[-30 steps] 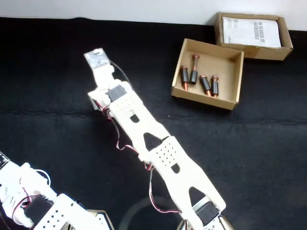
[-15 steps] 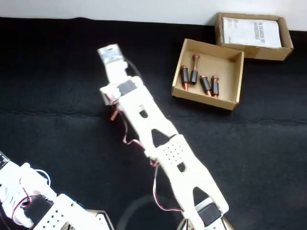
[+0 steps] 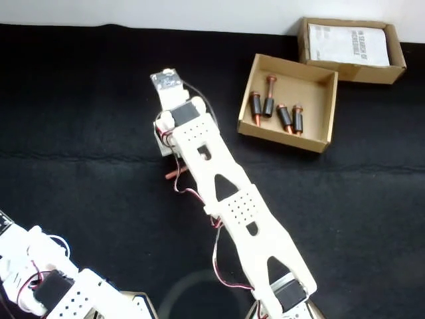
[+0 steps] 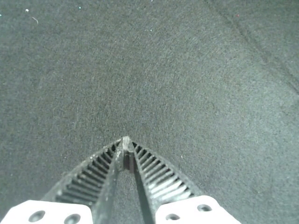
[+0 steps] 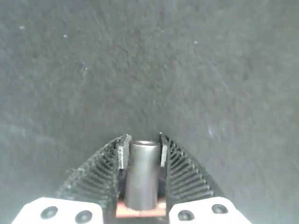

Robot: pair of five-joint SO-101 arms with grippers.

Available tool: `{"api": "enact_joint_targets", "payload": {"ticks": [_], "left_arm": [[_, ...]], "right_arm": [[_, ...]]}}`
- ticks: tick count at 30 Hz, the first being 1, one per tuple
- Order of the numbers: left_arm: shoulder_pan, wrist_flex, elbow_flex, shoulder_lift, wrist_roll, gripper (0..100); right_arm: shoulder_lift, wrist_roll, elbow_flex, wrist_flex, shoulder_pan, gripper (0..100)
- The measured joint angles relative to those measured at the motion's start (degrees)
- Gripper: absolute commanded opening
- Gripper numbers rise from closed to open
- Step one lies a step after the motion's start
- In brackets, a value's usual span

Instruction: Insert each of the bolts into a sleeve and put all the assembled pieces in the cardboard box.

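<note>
1. A dark sleeve [image 5: 141, 179] is clamped upright between the two ribbed fingers of the right gripper [image 5: 142, 140]. Its open end faces away from the camera, towards the cloth.
2. A strip of copper [image 5: 140, 212] shows at the sleeve's near end, deep between the fingers. It looks like part of a bolt seated in the sleeve.
3. In the high view, a short copper tip [image 3: 171, 175] pokes out from under the right arm [image 3: 226, 199], just behind its wrist. Whether it belongs to that same bolt cannot be told.
4. The right arm stretches from the table's near edge towards the middle, and its wrist stands left of the cardboard box [image 3: 313, 90], near it but apart.
5. The cardboard box is open. Four assembled pieces [image 3: 284, 117] lie on its floor side by side, each a copper bolt through a dark sleeve.
6. A second box [image 3: 350, 72] sits just behind the first at the far right, with a printed sheet [image 3: 348, 43] inside it.
7. The left gripper [image 4: 125, 142] has its fingertips pressed together with nothing between them, and it hangs over bare cloth.
8. The left arm [image 3: 60, 286] sits folded at the near left corner, well apart from the boxes.
9. A black cloth [image 3: 80, 100] covers the table under everything.
</note>
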Motion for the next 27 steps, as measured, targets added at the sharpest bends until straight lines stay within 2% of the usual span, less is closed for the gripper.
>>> {"api": "enact_joint_targets", "payload": {"ticks": [4, 9, 27], "left_arm": [[0.0, 0.0, 0.0, 0.0, 0.0, 1], [0.0, 0.0, 0.0, 0.0, 0.0, 1], [2.1, 0.0, 0.0, 0.0, 0.0, 1]], "right_arm": [[-0.4, 0.0, -4.6, 4.7, 0.4, 0.7], [-4.1, 0.0, -4.6, 5.6, 3.8, 0.7], [-42.9, 0.2, -4.7, 5.8, 17.4, 0.6]]}}
